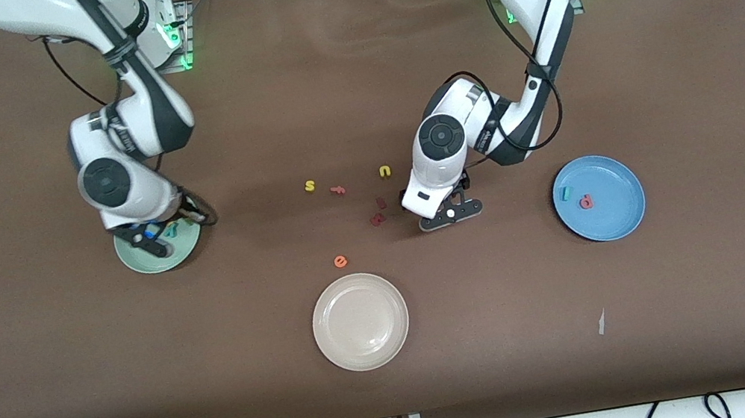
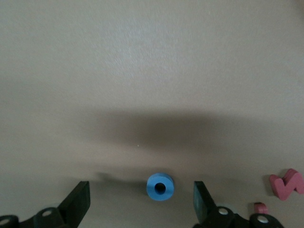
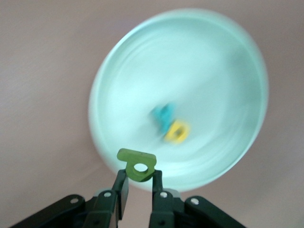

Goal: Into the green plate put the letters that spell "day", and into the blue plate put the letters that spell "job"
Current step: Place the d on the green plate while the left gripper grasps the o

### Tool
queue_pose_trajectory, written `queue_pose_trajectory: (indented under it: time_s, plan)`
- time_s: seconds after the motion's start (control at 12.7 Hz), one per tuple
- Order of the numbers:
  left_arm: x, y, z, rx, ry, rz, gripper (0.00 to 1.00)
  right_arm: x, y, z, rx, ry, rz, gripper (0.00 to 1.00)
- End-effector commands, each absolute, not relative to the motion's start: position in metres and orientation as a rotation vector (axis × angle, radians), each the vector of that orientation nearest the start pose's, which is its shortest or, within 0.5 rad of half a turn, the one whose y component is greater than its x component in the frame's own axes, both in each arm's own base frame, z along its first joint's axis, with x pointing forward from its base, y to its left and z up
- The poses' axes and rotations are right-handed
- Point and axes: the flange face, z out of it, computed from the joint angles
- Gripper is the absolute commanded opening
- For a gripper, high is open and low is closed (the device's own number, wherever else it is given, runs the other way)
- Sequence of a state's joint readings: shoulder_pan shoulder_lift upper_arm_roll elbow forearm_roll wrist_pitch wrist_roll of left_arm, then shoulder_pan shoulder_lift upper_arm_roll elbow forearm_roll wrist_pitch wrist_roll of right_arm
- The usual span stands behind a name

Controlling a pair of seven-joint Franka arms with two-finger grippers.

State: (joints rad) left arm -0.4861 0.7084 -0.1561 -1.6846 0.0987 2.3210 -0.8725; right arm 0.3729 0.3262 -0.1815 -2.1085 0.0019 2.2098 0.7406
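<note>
My right gripper (image 3: 139, 183) is shut on the green d (image 3: 137, 165), held by its round part over the rim of the pale green plate (image 3: 199, 61). In that plate lie the teal y (image 3: 164, 114) and the yellow a (image 3: 177, 131). In the front view this gripper (image 1: 147, 240) hangs over the green plate (image 1: 186, 249). My left gripper (image 2: 141, 202) is open and low over the table, and the blue ring o (image 2: 160, 186) lies flat between its fingers (image 2: 202, 202), untouched. The blue plate (image 1: 617, 221) holds the teal j (image 1: 565, 192) and the salmon b (image 1: 585, 202).
A cream plate (image 1: 359, 321) sits nearest the front camera. Loose letters lie mid-table: yellow s (image 1: 310, 186), salmon f (image 1: 337, 190), yellow u (image 1: 385, 171), two dark red letters (image 1: 376, 219) beside my left gripper (image 1: 453, 214), and an orange e (image 1: 340, 261).
</note>
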Motion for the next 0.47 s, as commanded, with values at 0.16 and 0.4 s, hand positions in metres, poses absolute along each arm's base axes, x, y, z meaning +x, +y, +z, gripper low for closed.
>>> queue_pose_trajectory:
  time_s: [0.16,0.4]
  plan:
    - [0.547,-0.406,0.18,-3.117,-0.332,0.111,0.75,0.549,0.029,0.222,-3.185,0.734,0.364,0.83]
    - [0.546,-0.416,0.176,-3.131,-0.341,0.129,0.67,0.56,0.032,0.238,-3.181,0.714,0.341,1.0]
